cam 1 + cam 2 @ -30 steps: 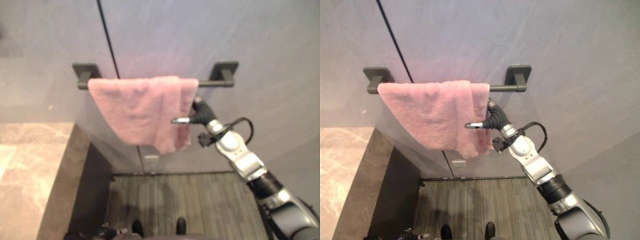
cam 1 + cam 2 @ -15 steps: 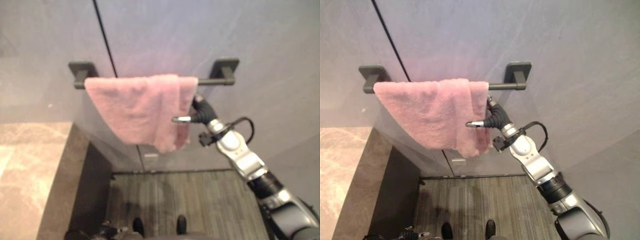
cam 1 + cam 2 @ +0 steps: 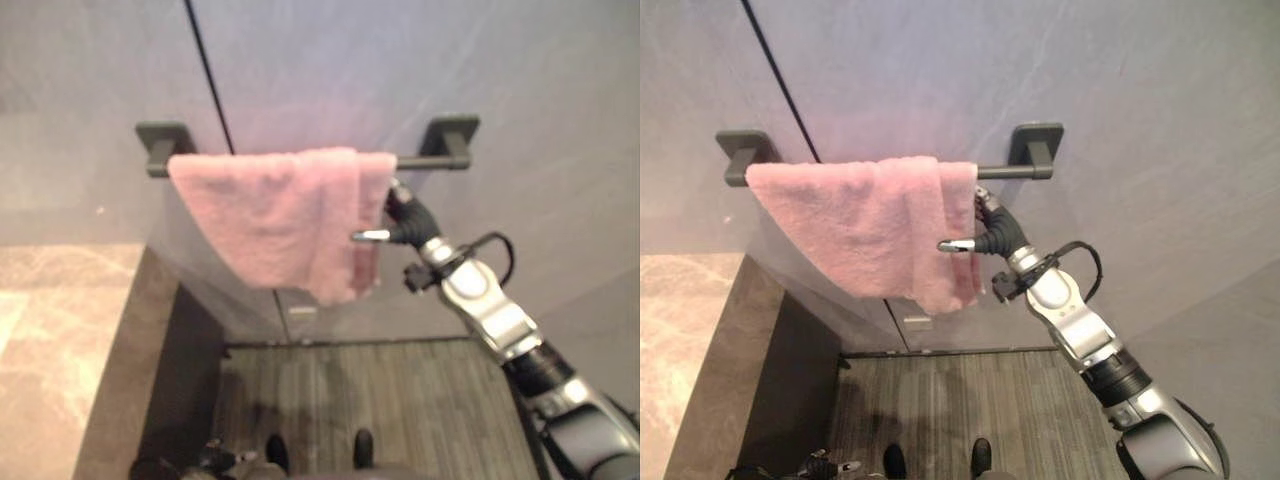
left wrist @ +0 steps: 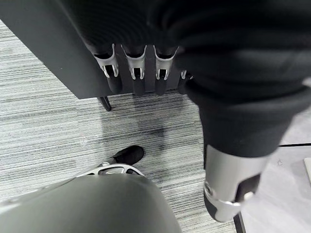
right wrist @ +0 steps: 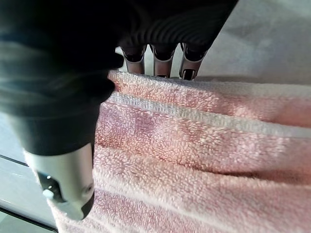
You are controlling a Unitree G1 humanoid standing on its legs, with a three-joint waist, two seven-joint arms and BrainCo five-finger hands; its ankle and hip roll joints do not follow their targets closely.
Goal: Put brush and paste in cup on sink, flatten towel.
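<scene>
Up on the grey wall, a pink towel point(image 3: 865, 220) hung over a dark towel bar point(image 3: 1012, 172) fixed between two square mounts. It was bunched rather than flat: spread along the bar's left and middle, with a doubled fold hanging lower near its right edge.

At that right edge was the right hand point(image 3: 987, 232), its arm reaching up from the lower right. Its thumb point(image 5: 65, 182) lay across the front of the cloth, while its fingers point(image 5: 163, 56) went behind the towel's edge, so the fold sat between them. Their tips were hidden, but the hand was open, not clamped on the cloth.

Down low, the left hand point(image 4: 138, 73) hung with straight, relaxed fingers over a grey striped floor point(image 4: 58, 136). A brown stone counter point(image 3: 60, 330) showed at lower left.
</scene>
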